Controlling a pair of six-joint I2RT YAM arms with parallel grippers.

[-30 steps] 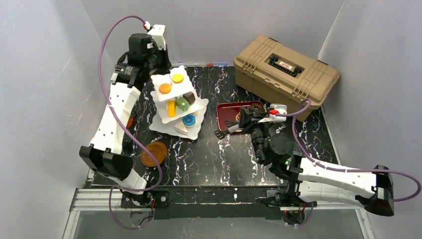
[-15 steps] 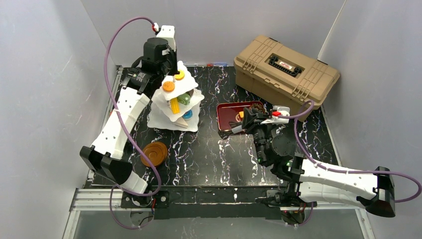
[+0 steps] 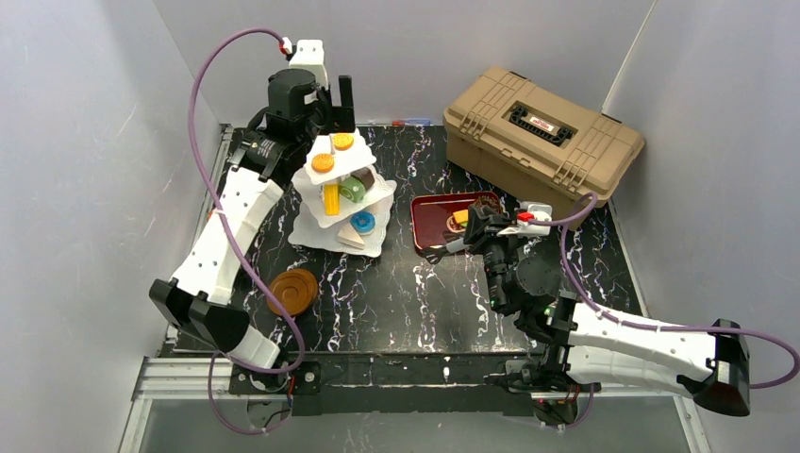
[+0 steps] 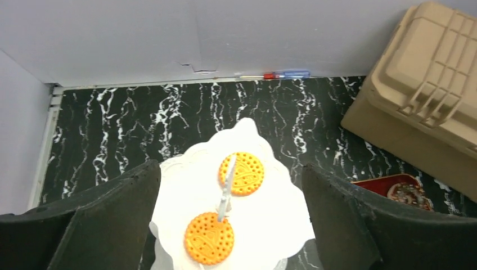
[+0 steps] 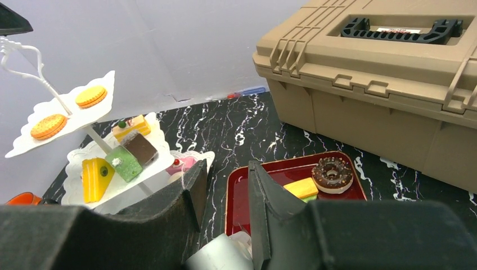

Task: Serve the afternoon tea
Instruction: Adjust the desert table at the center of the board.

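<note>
Now, in the top external view, the white three-tier square-plate stand (image 3: 340, 198) stood level at the far left of the black marbled table (image 3: 415, 302). Half a second before it had been tilted and further left. The left gripper (image 3: 338, 102) had let go and hung just above the top tier. The right gripper (image 3: 455, 240) had drawn slightly right over the red rectangular tray (image 3: 423, 215), while the stack of brown round saucers (image 3: 291, 291) stayed at the near left. The tan plastic toolbox (image 3: 542, 132) carried a red-and-white sticker on its handle, unreadable.

In the left wrist view, the left gripper's fingers (image 4: 107, 225) were spread wide either side of the top tier, touching nothing. Two orange round biscuits (image 4: 242, 173) lay there.

In the right wrist view, the right gripper's fingers (image 5: 169, 225) were pressed close on the silver metal tongs (image 5: 216, 256). A chocolate donut (image 5: 332, 173) lay in the tray and an orange cup (image 5: 22, 198) showed at the left edge. The toolbox handle label's writing was too small to read.
</note>
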